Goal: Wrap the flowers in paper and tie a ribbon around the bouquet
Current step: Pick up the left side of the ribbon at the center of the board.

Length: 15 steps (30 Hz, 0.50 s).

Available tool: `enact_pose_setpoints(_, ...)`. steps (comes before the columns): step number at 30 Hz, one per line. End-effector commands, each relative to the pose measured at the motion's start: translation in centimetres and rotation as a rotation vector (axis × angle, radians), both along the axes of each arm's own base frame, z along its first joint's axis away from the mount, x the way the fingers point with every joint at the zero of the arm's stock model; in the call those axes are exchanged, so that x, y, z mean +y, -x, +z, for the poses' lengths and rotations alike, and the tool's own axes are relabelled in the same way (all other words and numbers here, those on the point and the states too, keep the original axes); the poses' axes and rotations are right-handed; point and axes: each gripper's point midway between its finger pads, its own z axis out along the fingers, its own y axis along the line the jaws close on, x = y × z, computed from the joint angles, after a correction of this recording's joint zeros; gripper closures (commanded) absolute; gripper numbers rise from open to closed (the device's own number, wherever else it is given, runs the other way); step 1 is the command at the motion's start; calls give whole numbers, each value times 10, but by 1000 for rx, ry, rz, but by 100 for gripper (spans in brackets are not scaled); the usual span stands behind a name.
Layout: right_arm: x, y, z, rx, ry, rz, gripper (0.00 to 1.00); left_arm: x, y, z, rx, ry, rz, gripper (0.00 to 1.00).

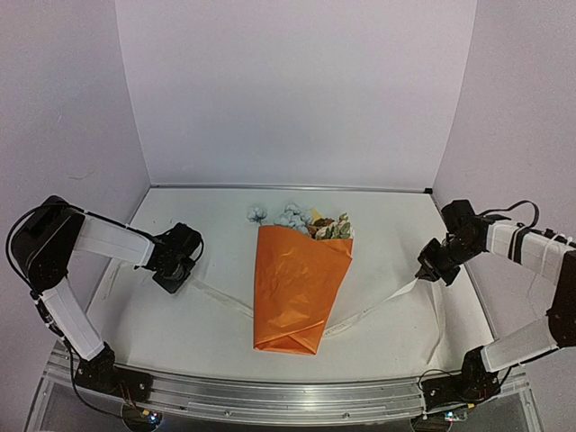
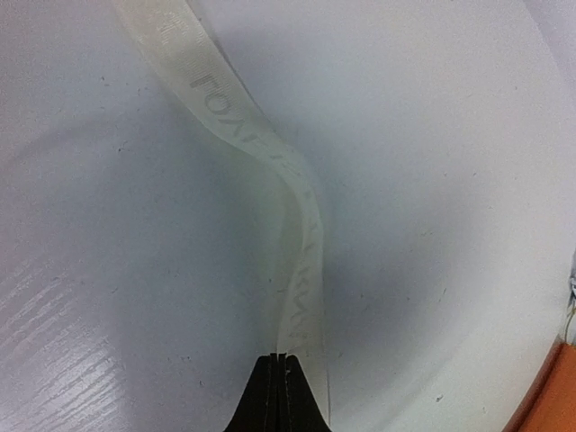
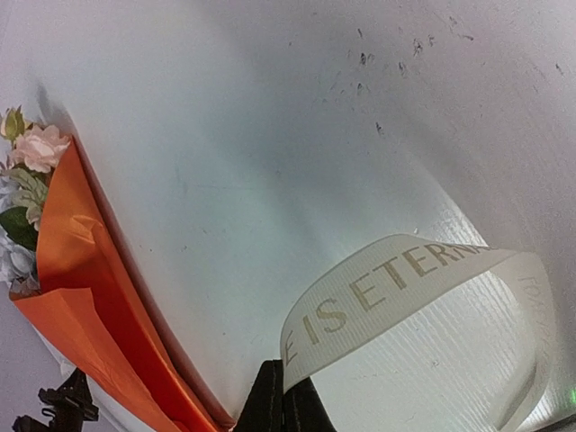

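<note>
Flanking bouquet [image 1: 300,286], lowered fingers [image 2: 267,400] pinching ribbon [image 2: 297,261]

Left gripper [image 1: 173,283] sits at nine o'clock, right gripper [image 1: 423,275] at three; both jaws pressed together (each pinching the ribbon [image 2: 292,261]), arms bent outward at the elbows.

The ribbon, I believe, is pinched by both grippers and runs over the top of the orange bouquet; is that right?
Not quite. The left gripper and right gripper both pinch the ribbon, but it runs under the bouquet, not over it: the top external view shows the ribbon vanishing at the bouquet's sides, none crossing the orange.
</note>
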Motion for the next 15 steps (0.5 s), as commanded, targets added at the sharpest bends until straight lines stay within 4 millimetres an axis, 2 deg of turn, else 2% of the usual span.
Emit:
enact_pose_setpoints(1,-11,-16,9,-10,34,-9,100,13,-7,26,-84,-38,-9,100)
enact_pose_setpoints(4,-11,-25,11,-10,33,-3,100,22,-8,30,-109,-21,-22,100)
enact_pose_setpoints(10,5,-40,12,1,-42,30,100,46,-32,48,-160,-13,-86,100)
enact_pose_setpoints(15,2,-41,2,22,-8,35,100,56,-50,66,-241,59,-104,100)
